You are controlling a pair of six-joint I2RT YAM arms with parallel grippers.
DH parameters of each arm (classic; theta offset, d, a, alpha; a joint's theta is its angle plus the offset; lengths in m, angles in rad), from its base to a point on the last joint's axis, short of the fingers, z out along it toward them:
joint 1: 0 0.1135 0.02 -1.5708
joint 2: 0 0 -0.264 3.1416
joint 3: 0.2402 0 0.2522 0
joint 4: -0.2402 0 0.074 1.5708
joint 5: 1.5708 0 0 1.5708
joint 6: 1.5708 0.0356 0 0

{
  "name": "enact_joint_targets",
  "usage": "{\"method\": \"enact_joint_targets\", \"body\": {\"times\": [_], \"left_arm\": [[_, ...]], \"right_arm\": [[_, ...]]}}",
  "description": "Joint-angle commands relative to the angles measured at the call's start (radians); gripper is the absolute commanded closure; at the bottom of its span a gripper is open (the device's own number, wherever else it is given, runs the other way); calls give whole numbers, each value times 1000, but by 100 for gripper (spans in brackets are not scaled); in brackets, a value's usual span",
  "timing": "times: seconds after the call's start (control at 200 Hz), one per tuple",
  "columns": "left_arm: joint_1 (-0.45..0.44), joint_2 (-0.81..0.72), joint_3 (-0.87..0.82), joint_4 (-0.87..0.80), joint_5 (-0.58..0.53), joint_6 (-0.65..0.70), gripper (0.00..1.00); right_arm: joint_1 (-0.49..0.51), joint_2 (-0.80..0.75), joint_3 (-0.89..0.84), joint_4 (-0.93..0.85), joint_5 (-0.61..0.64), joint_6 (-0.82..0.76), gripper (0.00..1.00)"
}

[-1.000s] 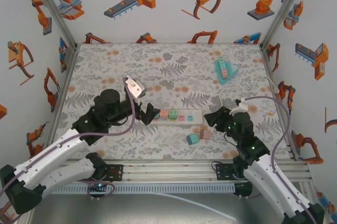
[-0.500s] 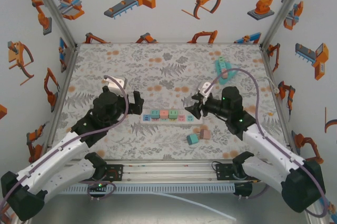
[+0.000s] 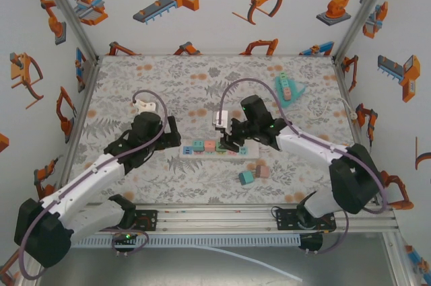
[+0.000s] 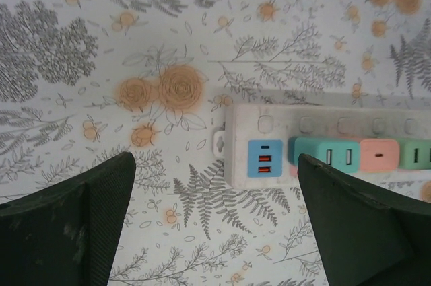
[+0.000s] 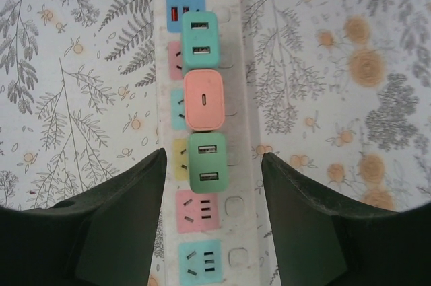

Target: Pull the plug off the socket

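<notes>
Right gripper (image 3: 229,140) has swung from lower right to centre, released astride a green plug (image 5: 207,163), poised to clench; left gripper (image 3: 174,132) gapes, released.

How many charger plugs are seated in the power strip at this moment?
3, in a row along the power strip: a teal charger nearest the USB ports, a pink charger in the middle, then a green charger. The remaining sockets look empty.

Power strip (image 5: 237,97): white plastic, smooth, matt.
Pink plug (image 5: 203,100): smooth plastic, faint sheen.
Tabletop (image 4: 135,30): floral printed covering, matt.
Left pincer fingers (image 4: 81,225): dark, matt, finely textured.
</notes>
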Motion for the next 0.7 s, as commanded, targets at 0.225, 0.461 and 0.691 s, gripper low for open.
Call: {"method": "enact_joint_targets", "body": {"times": [0.225,0.461,0.691], "left_arm": [[22,217,86,-42,164,-65,11],[22,308,94,-40,205,-72,24],[20,377,102,-35,248,-79,31]], "right_arm": [[39,143,95,-129,65,-73,50],[44,152,94,-119,72,-72,62],[49,135,84,-102,77,-73,72]]}}
